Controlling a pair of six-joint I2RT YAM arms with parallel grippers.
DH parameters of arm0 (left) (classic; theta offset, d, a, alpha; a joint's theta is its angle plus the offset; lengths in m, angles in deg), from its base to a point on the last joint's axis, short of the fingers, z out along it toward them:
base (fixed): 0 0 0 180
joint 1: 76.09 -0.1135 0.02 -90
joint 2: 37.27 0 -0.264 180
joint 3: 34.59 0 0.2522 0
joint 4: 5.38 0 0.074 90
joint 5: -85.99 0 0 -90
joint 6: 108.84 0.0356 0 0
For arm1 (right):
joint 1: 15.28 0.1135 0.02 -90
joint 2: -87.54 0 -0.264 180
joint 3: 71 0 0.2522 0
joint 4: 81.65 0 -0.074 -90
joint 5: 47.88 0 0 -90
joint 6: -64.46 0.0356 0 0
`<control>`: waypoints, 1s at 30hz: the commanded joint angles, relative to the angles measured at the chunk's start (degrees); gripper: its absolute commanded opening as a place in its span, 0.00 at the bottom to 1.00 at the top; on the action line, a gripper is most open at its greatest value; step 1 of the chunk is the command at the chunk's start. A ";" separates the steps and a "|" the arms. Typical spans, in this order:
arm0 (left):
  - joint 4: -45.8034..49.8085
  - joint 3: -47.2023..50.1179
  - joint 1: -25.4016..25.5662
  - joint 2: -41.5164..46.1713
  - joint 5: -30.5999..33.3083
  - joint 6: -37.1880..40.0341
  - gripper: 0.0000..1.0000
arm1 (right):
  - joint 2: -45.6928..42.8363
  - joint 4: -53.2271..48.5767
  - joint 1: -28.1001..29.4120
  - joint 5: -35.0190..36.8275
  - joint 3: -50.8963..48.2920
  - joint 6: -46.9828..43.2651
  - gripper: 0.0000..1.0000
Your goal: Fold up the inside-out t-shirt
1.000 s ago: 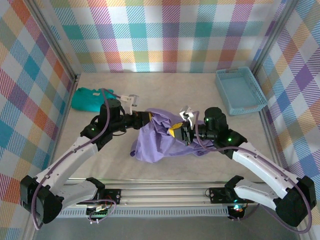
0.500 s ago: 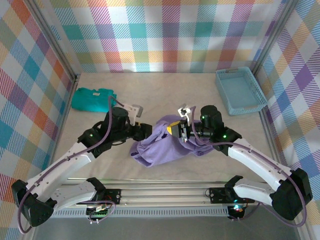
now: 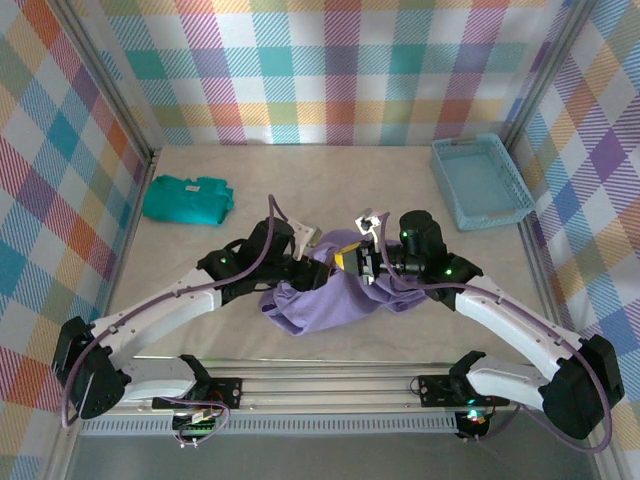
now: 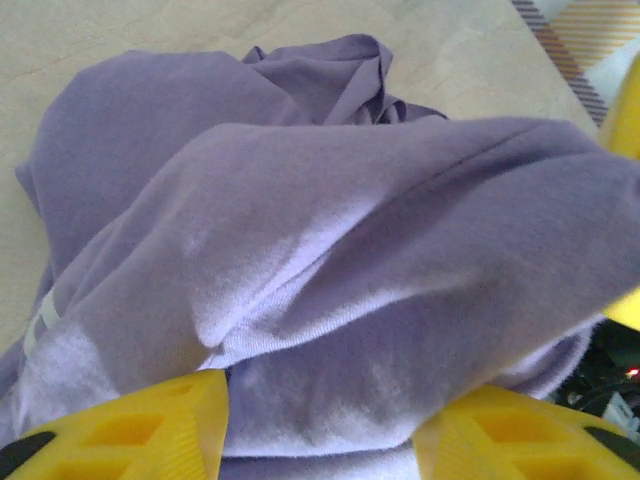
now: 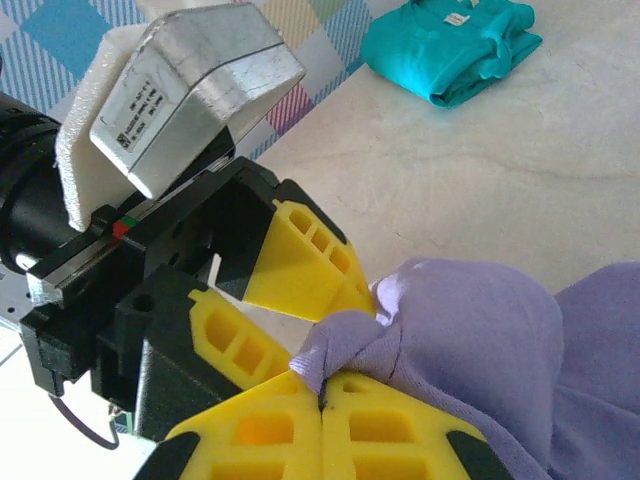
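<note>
The lavender inside-out t-shirt (image 3: 325, 298) lies bunched in a heap at the table's middle. My right gripper (image 3: 352, 258) holds its top edge up: in the right wrist view the yellow jaws (image 5: 322, 388) are pressed together on a pinch of purple fabric (image 5: 470, 340). My left gripper (image 3: 316, 264) has come in from the left, right against that pinch. Its yellow fingers (image 4: 130, 430) stand apart with a thick fold of the shirt (image 4: 330, 250) bulging between them. One left finger (image 5: 300, 265) shows just behind the held fold.
A folded teal garment (image 3: 186, 198) lies at the back left, also in the right wrist view (image 5: 450, 45). A light blue basket (image 3: 480, 182) stands at the back right. Checked walls close three sides; a rail runs along the near edge.
The left arm has swung right, from beside the shirt's left edge to up against the right gripper, and its jaws stand wider. The right gripper has barely moved.
</note>
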 commanded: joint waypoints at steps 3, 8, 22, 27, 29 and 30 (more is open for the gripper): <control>-0.76 -2.33 0.34 -2.73 3.04 2.42 0.42 | -2.04 -1.16 -0.39 0.21 2.21 -2.51 0.00; -2.20 -3.52 -1.16 -5.08 0.44 2.39 0.16 | -4.19 -4.23 -1.04 0.49 2.32 -5.97 0.00; -25.93 4.56 -11.33 15.49 -32.76 -15.95 0.00 | -3.00 -13.88 2.11 28.32 5.45 -16.15 0.10; -21.37 3.72 -11.34 15.86 -30.07 -12.07 0.00 | -4.89 -18.60 3.05 30.36 6.83 -14.22 0.26; -20.34 3.71 -11.33 15.54 -29.10 -10.61 0.00 | -7.38 -19.18 3.24 27.04 5.74 -15.66 0.33; -20.10 3.71 -11.35 15.38 -28.94 -10.12 0.00 | -8.89 -18.69 3.37 24.02 4.74 -16.89 0.36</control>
